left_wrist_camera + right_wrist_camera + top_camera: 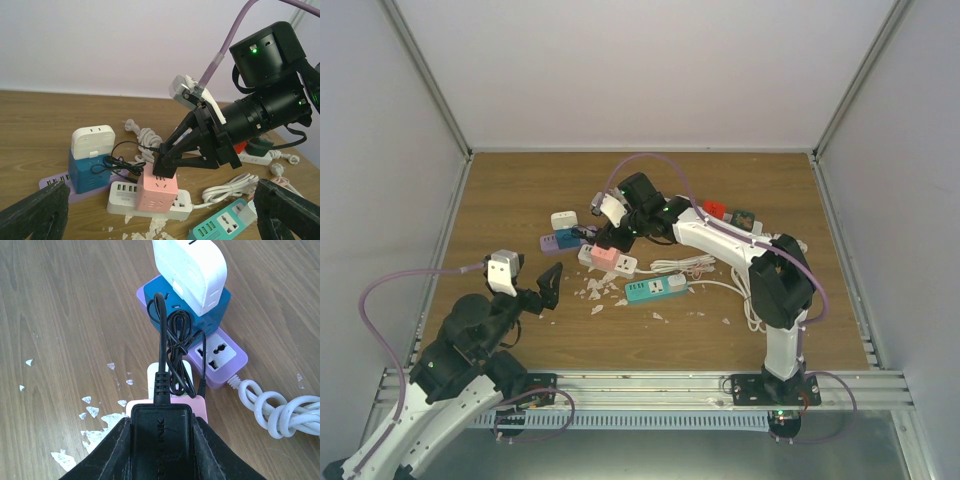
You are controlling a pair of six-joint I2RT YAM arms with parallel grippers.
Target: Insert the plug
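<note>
Wood table (520,190) | right claw (165,166) clamps black plug (160,440) against pink cube (159,196) top | left claw (547,291) wide, empty

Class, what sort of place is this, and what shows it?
Probably a robotics lab test cell: white walls enclose a wooden table, two arms are bolted at its edge, power strips lie scattered.
</note>
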